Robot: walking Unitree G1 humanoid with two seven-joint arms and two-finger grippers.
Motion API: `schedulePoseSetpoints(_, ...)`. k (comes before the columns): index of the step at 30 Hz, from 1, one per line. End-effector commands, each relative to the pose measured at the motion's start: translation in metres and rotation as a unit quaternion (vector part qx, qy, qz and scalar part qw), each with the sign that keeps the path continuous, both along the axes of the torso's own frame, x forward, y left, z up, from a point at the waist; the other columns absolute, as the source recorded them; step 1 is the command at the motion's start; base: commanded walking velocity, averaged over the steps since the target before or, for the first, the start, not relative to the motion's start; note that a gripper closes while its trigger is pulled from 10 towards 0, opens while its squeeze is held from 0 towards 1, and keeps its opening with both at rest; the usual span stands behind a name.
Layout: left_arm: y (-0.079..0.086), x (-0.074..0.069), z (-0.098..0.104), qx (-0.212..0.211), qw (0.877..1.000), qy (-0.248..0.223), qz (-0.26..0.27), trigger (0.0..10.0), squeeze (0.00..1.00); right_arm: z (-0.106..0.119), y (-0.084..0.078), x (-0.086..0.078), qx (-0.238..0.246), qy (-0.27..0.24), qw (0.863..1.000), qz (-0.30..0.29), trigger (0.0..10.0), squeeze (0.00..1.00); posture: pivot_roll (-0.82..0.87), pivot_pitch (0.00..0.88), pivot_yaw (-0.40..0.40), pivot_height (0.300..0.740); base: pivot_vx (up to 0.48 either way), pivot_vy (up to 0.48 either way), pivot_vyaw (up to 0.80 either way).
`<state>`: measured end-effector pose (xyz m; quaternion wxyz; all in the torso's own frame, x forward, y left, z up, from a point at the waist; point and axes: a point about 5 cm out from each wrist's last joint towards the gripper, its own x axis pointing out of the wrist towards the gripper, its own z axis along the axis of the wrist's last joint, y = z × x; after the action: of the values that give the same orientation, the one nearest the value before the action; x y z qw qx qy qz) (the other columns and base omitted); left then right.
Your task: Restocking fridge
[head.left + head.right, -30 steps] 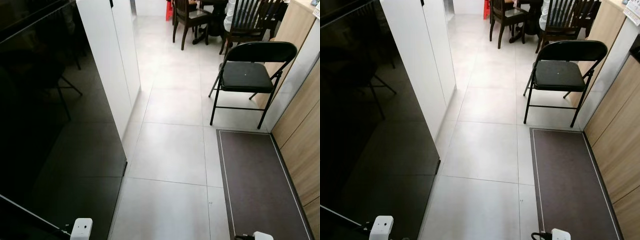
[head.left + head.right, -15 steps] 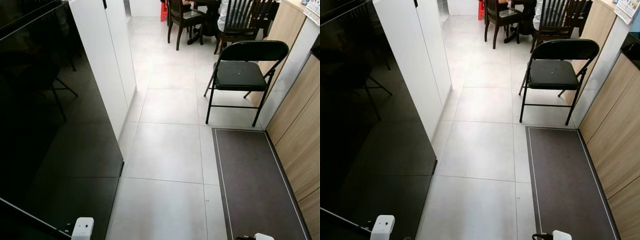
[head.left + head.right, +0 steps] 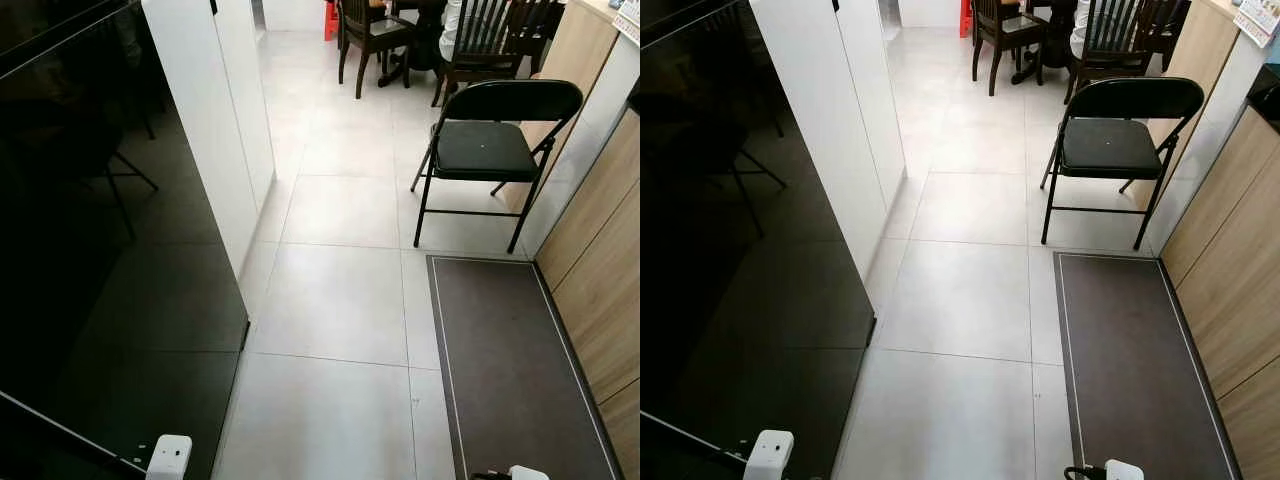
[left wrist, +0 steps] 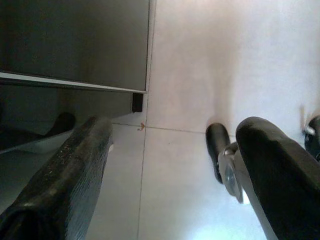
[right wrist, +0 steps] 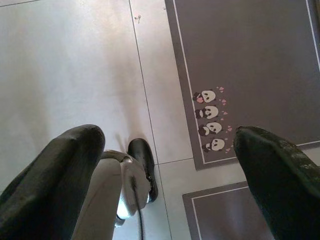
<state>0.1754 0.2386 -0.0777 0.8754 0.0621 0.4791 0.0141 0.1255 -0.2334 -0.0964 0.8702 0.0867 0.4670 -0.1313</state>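
the glossy black fridge (image 3: 100, 250) stood at the left, its door closed, close beside the left gripper (image 4: 170, 165), which hung low with fingers spread wide and empty. the right gripper (image 5: 165, 165) was likewise wide and empty above a grey mat (image 3: 510, 370) at the right. pale floor tiles (image 3: 340, 300) ran to a black folding chair (image 3: 490, 150) farther off; white cabinets (image 3: 215, 120) adjoined the fridge.

No legible text, labels or numbers.
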Motion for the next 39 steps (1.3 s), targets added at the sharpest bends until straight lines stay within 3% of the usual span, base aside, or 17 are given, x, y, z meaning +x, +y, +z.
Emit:
schedulePoseSetpoints(1,-0.002,-0.0043,-0.0028,-0.004,1.0,0.018,-0.008,10.0,0.0,-0.0009,0.0017,-0.0016,0.005,0.001,1.0,-0.005,10.0,0.0,-0.07,0.019,0.051,0.74,0.0,0.0,0.0)
schedulePoseSetpoints(5,-0.0031,-0.0044,-0.003,-0.017,1.0,0.015,0.002,10.0,0.0,-0.0011,0.0019,-0.0018,0.005,0.003,1.0,-0.002,10.0,0.0,-0.07,0.018,0.051,0.74,0.0,0.0,0.0)
schedulePoseSetpoints(39,-0.0007,-0.0071,-0.0036,-0.003,1.0,0.02,-0.009,10.0,0.0,-0.0025,0.0034,-0.0056,0.007,0.005,1.0,0.001,10.0,0.0,-0.08,0.0,0.057,0.74,0.0,0.0,0.0)
